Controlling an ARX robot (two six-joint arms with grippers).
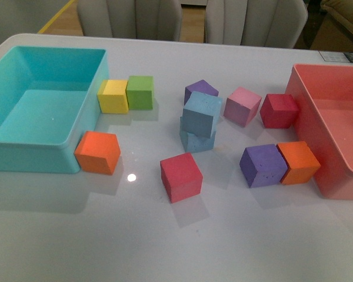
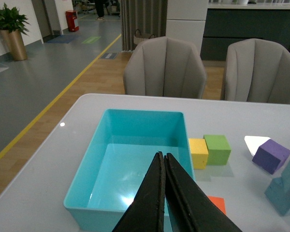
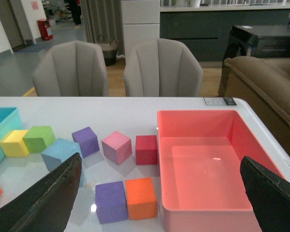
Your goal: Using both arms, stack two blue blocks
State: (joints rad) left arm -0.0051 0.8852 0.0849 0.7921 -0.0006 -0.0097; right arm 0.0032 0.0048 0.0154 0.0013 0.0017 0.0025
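Two sky-blue blocks stand stacked near the table's middle: the upper block (image 1: pixel 202 113) rests, slightly turned, on the lower block (image 1: pixel 197 141). The stack also shows in the left wrist view (image 2: pixel 285 188) and partly in the right wrist view (image 3: pixel 62 151). Neither arm shows in the front view. My left gripper (image 2: pixel 162 157) is shut and empty, high up, short of the turquoise bin (image 2: pixel 89 186) on its near side. My right gripper (image 3: pixel 159 193) is wide open and empty, high up, short of the pink bin and the purple (image 3: pixel 110 201) and orange (image 3: pixel 141 197) cubes on their near side.
The turquoise bin (image 1: pixel 12 64) sits at the left, the pink bin (image 1: pixel 317 117) at the right. Loose cubes lie around the stack: yellow (image 1: pixel 113 96), green (image 1: pixel 140 91), orange (image 1: pixel 97 152), red (image 1: pixel 180 176), purple (image 1: pixel 200 90), pink (image 1: pixel 242 106), dark red (image 1: pixel 278 110), purple (image 1: pixel 263 165), orange (image 1: pixel 298 162).
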